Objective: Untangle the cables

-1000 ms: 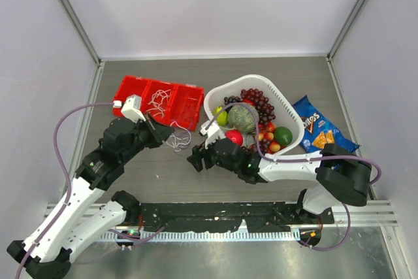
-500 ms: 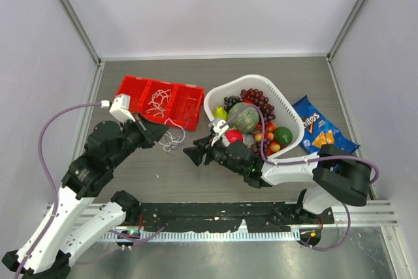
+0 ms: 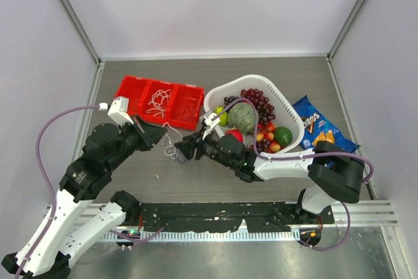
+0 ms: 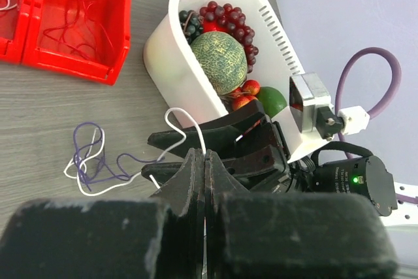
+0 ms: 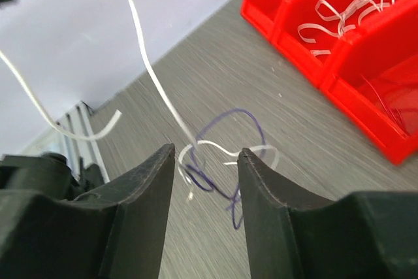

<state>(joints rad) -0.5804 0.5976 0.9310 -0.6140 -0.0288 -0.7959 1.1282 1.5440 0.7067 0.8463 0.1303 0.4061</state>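
Observation:
A small tangle of purple and white cables (image 3: 171, 150) hangs over the grey table just left of the basket; it also shows in the left wrist view as cables (image 4: 91, 161). My left gripper (image 3: 164, 135) is shut on a white cable (image 4: 186, 119) that rises from the tangle into its tips (image 4: 206, 156). My right gripper (image 3: 181, 148) is well above the table and open. The knot of cables (image 5: 215, 161) lies between its two fingers (image 5: 150, 174), and the white strand (image 5: 140, 44) runs up and away to the left.
A red divided bin (image 3: 130, 89) at the back left holds white cables (image 5: 346, 11) and thin red ones (image 5: 392, 96). A white basket (image 3: 287, 106) of fruit stands close to the right of the tangle. A blue chips bag (image 3: 320, 129) lies right of it.
My right gripper has moved left to the tangle and its jaws have narrowed around it. The left gripper has drawn back a little, still holding the white cable.

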